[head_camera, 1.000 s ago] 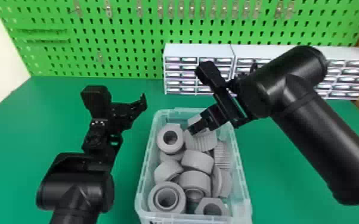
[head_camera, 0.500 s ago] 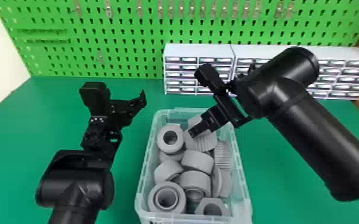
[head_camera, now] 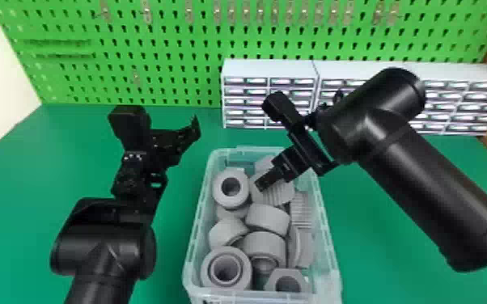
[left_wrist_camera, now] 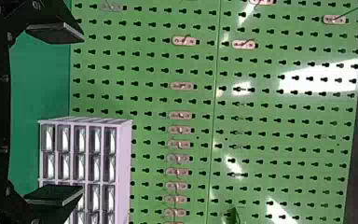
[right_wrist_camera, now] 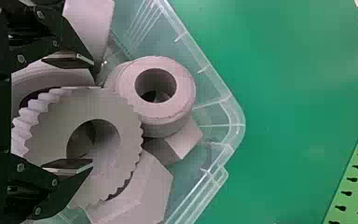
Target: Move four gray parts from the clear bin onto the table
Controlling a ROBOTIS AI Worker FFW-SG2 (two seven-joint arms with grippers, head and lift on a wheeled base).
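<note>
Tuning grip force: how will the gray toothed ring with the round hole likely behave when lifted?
The gray toothed ring is probably stiff: its teeth look crisp. It may tip if nudged, as it overlaps a gray hexagonal part. Its round outline suggests rolling if stood on edge.

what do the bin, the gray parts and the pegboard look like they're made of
Clear bin: probably plastic, smooth and see-through, with the table's green showing through its wall.
Gray parts, such as the toothed gear: likely matte molded or printed plastic, judging by their even, dull gray.
Pegboard: perhaps painted metal, given its glossy bright reflections, though plastic is possible.
</note>
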